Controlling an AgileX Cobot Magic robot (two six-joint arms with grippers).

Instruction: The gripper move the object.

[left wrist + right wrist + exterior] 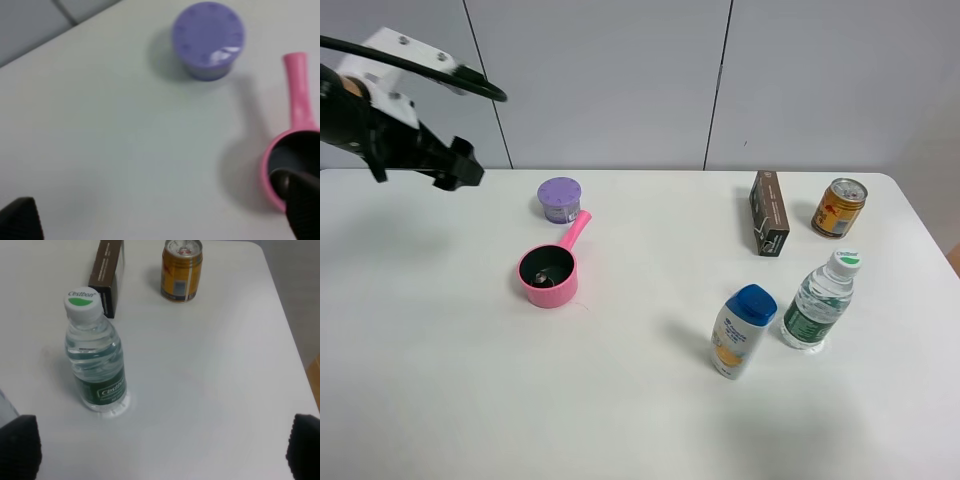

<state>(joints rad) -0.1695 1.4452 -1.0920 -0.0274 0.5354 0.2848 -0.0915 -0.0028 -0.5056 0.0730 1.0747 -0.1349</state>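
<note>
The object (pixel 549 276), a tiny dark capsule-shaped piece, lies inside a pink saucepan (pixel 550 290) left of the table's middle. My left gripper (pixel 463 168) hangs above the table's far left edge, well left of the pan, open and empty. In the left wrist view its fingers are wide apart around the left gripper (pixel 160 212), and one fingertip (pixel 304 210) covers part of the pink saucepan (pixel 295 105), but the object still shows there in part. My right gripper (pixel 160 442) is open and empty, and is out of the exterior high view.
A purple round container (pixel 559 199) stands just behind the pan's handle. On the right are a brown box (pixel 769 212), a yellow can (pixel 839 208), a water bottle (pixel 819 301) and a blue-capped white bottle (pixel 741 333). The table's right edge (pixel 287 325) is near the can.
</note>
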